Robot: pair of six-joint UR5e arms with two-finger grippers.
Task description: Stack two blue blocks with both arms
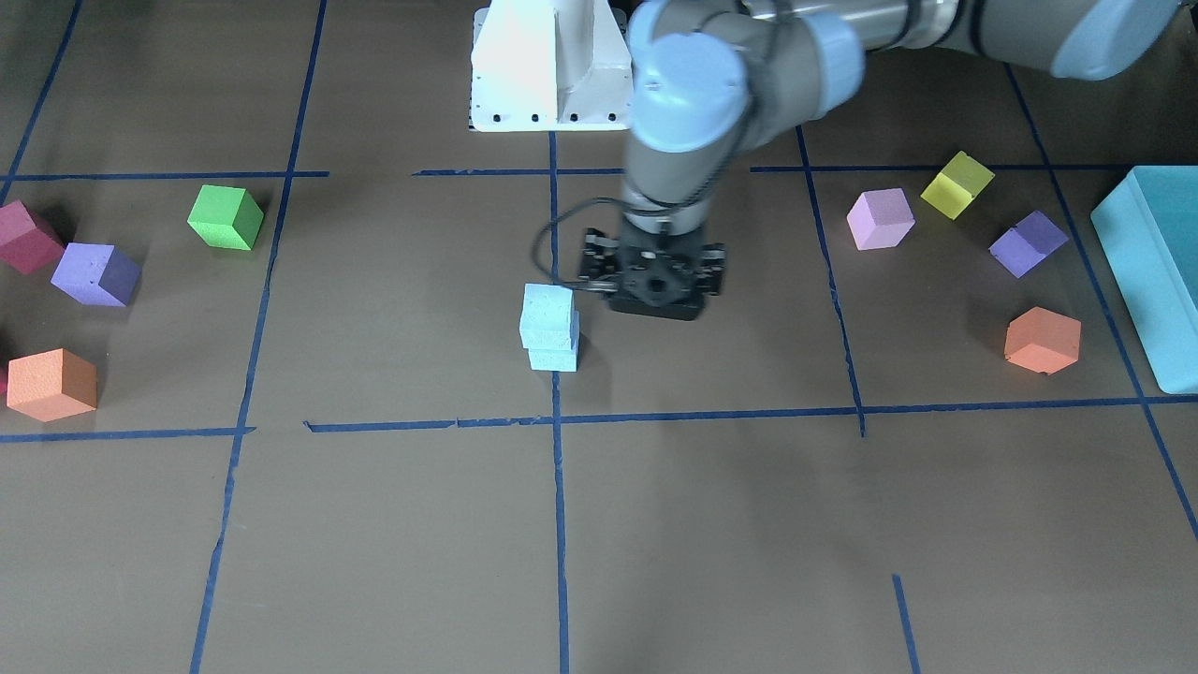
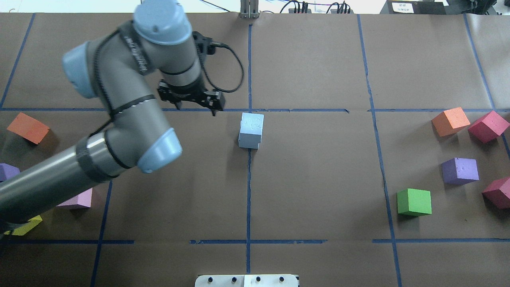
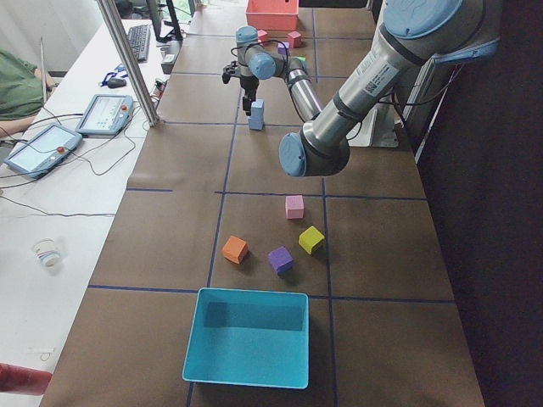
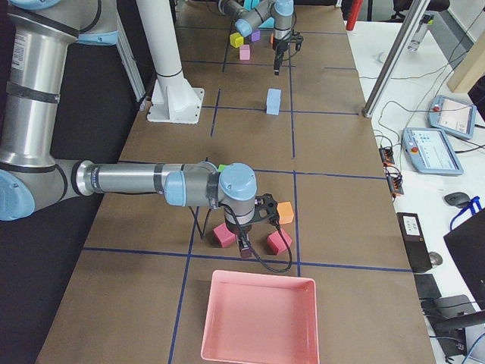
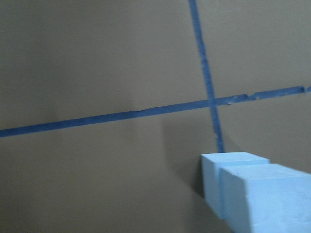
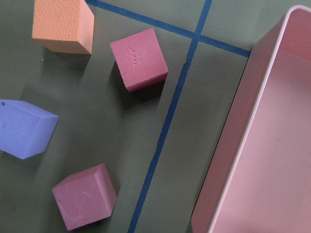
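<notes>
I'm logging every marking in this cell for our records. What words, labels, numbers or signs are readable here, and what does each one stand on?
Nothing is legible enough to quote.
Dark lettering on the left arm: blurred, unreadable.
Print on the white label past the table's far edge: too small to read.
Text on the pendant screens: too small to read.
The blue blocks show no markings.

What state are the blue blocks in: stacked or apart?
Stacked: the upper blue block rests on the lower blue block, slightly offset; left tool stands clear.
</notes>
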